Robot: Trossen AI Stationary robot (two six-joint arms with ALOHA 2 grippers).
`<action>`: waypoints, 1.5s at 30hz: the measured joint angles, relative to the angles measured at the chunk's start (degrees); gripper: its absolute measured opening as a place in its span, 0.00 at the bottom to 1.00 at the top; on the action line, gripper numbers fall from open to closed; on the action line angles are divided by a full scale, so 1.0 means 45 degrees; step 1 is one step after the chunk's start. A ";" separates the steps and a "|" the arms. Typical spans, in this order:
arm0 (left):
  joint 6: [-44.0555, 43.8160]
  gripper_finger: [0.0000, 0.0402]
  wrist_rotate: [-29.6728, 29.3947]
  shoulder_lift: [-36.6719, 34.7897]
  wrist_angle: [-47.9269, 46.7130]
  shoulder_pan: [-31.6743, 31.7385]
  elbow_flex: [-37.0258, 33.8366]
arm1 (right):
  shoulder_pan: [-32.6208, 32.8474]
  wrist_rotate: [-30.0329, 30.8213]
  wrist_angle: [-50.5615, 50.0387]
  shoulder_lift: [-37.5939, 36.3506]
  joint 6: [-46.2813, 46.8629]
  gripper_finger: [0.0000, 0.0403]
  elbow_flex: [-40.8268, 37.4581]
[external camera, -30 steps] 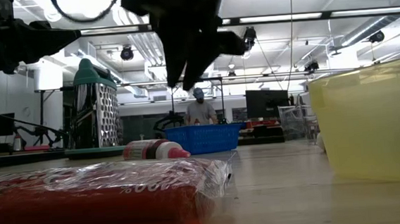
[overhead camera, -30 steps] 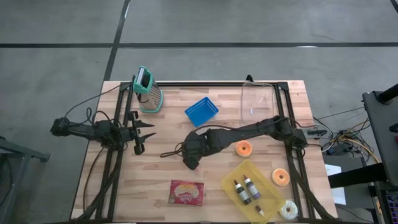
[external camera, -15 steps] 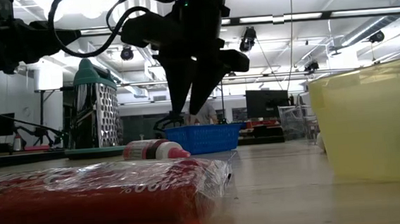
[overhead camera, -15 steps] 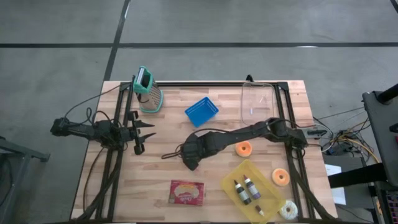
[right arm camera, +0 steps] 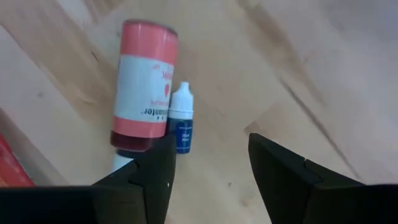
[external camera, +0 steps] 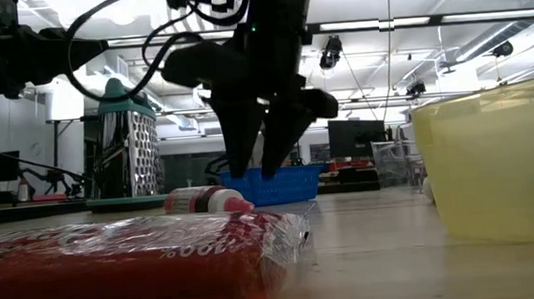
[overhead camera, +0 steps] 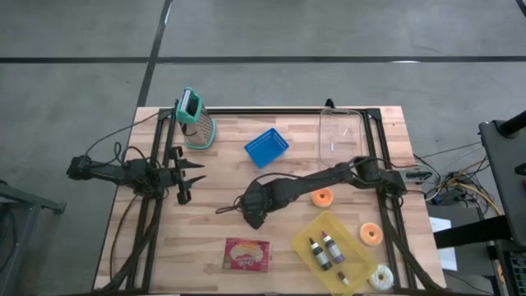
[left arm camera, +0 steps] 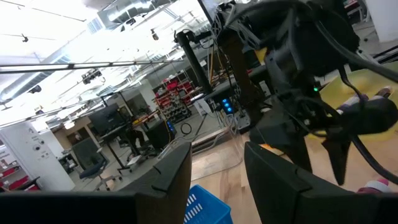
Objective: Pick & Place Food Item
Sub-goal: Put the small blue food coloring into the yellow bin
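Note:
A red-labelled bottle [right arm camera: 144, 93] lies on its side on the wooden table, with a small blue dropper bottle [right arm camera: 181, 127] lying right against it. The low view shows the red bottle [external camera: 207, 201] on the table under my right gripper [external camera: 254, 169]. That gripper [right arm camera: 208, 168] hangs open just above the two bottles, pointing steeply down and touching neither. In the high view my right gripper [overhead camera: 255, 205] covers them. My left gripper [overhead camera: 191, 177] waits open at the table's left side.
A red food packet [overhead camera: 246, 253] lies near the front edge. A yellow tray [overhead camera: 308, 234] holding small bottles sits front right, with orange donuts [overhead camera: 321, 196] [overhead camera: 371, 234] and a white donut [overhead camera: 380, 277] around it. A blue basket [overhead camera: 265, 147], a grater [overhead camera: 197, 125] and a clear container [overhead camera: 341, 136] stand farther back.
My right gripper has come down toward the red bottle on the table, and its fingers have spread wider apart. The bottles have stayed where they lay.

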 joint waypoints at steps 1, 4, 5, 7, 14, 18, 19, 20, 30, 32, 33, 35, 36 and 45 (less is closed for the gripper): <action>-0.0002 0.38 0.0000 0.0000 0.0000 -0.0005 -0.0003 | 0.0000 -0.0099 0.0143 0.0004 0.0003 0.49 -0.0102; -0.0003 0.38 -0.0001 0.0000 0.0004 -0.0004 -0.0003 | -0.0005 -0.0240 0.0361 0.0004 0.0003 0.49 -0.0212; 0.0002 0.38 0.0002 0.0000 0.0000 -0.0005 -0.0003 | -0.0005 -0.0347 0.0433 0.0004 0.0005 0.49 -0.0227; -0.0003 0.38 0.0002 0.0000 0.0000 -0.0002 -0.0001 | -0.0005 -0.0449 0.0553 0.0004 0.0000 0.50 -0.0302; 0.0002 0.38 -0.0001 0.0000 0.0000 -0.0003 -0.0003 | -0.0005 -0.0725 0.1426 0.0001 -0.0048 0.50 -0.0712; 0.0002 0.38 -0.0002 0.0000 0.0000 -0.0005 -0.0003 | -0.0005 -0.0834 0.1580 -0.0001 -0.0043 0.50 -0.0824; -0.0003 0.38 0.0002 0.0000 0.0000 -0.0005 -0.0003 | -0.0005 -0.0834 0.1703 -0.0001 -0.0046 0.50 -0.0872; 0.0002 0.38 -0.0001 0.0000 0.0000 -0.0003 -0.0003 | -0.0005 -0.0839 0.1786 -0.0010 -0.0044 0.50 -0.0914; -0.0001 0.38 0.0001 -0.0002 0.0000 -0.0002 -0.0002 | -0.0005 -0.1256 0.2607 -0.0010 0.0042 0.49 -0.1532; -0.0003 0.38 0.0000 0.0000 0.0000 -0.0002 -0.0001 | -0.0005 -0.1280 0.2715 -0.0010 0.0068 0.49 -0.1591; 0.0000 0.38 -0.0001 0.0000 0.0000 -0.0002 -0.0002 | -0.0005 -0.1289 0.2756 -0.0010 0.0068 0.49 -0.1605; -0.0003 0.38 -0.0002 -0.0004 0.0000 -0.0004 -0.0003 | -0.0010 -0.1423 0.2851 -0.0010 0.0055 0.49 -0.1612; 0.0000 0.38 0.0000 0.0000 0.0000 -0.0005 -0.0003 | -0.0009 -0.1446 0.2860 -0.0010 0.0054 0.49 -0.1612; 0.0002 0.38 0.0002 0.0000 0.0000 -0.0005 -0.0003 | -0.0008 -0.1490 0.3041 -0.0012 0.0089 0.49 -0.1854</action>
